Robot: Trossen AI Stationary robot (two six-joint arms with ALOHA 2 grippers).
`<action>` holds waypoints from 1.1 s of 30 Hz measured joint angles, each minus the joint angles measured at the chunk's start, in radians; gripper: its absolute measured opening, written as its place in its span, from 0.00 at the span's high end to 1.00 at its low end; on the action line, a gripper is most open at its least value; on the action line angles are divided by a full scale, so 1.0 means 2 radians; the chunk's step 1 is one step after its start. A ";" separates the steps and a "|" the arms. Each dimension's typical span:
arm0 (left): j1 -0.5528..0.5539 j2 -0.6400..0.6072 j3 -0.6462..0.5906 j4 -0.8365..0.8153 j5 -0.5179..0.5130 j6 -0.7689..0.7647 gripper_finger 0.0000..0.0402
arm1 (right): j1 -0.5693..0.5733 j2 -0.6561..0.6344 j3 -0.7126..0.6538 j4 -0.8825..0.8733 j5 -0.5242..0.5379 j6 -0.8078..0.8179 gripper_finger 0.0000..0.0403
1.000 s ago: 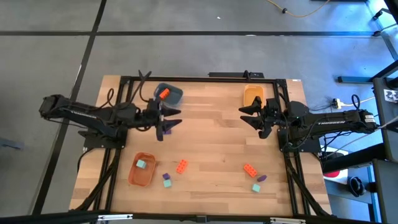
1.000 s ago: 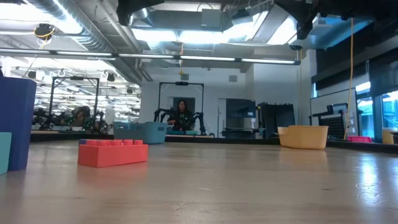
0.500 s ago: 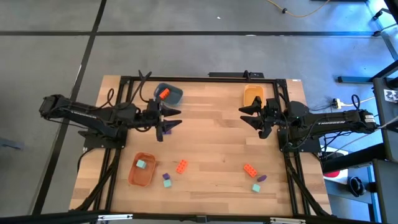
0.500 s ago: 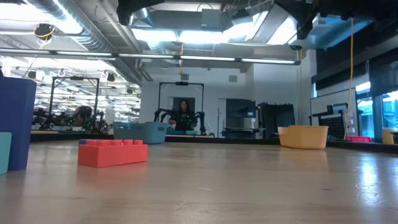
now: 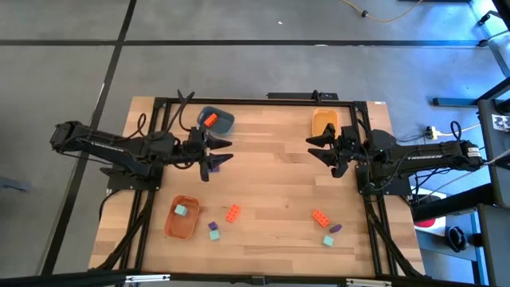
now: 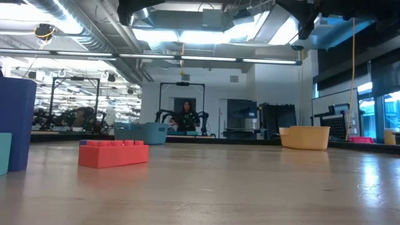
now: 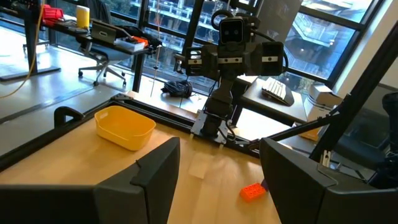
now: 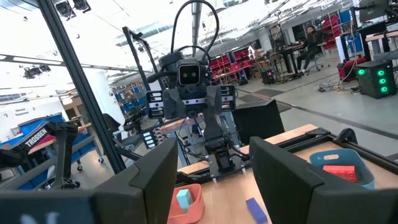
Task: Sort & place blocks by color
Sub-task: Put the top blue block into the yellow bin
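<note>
Nothing on the wooden surface (image 5: 271, 179) has shifted over the last second; both arms sit as they were, and only the person (image 6: 187, 116) far back in the room has changed pose a little.

At the left, the left pincer (image 5: 217, 152) hangs above the surface just beside the blue bowl (image 5: 222, 120), its fingers (image 7: 155, 180) spread wide with nothing between them. A small purple block (image 5: 213, 167) lies just below it on the wood. The blue bowl holds one orange-red block (image 5: 209, 119). Nearer the front edge, the orange bowl (image 5: 178, 226) holds a teal block (image 5: 182, 210). Just right of that bowl a purple block stacked against a teal one (image 5: 213, 230) lies on the wood, and beside them an orange-red block (image 5: 232, 212).

Toward the right front lie another orange-red block (image 5: 319, 217), a purple block (image 5: 335, 228) and a teal block (image 5: 327, 240), close together. The yellow bowl (image 5: 323, 121) stands at the back right; I cannot see anything in it. The right pincer (image 5: 317, 150) is just in front of it, fingers (image 8: 283, 180) wide apart and empty.

Around the surface runs a black frame (image 5: 255, 100); beyond it the low view shows a lit workshop with ceiling ducts (image 6: 94, 28) and other rigs.
</note>
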 joint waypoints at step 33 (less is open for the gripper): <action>0.021 0.021 0.042 -0.385 0.041 -0.013 0.47 | 0.000 0.000 0.000 -0.010 0.000 0.001 0.50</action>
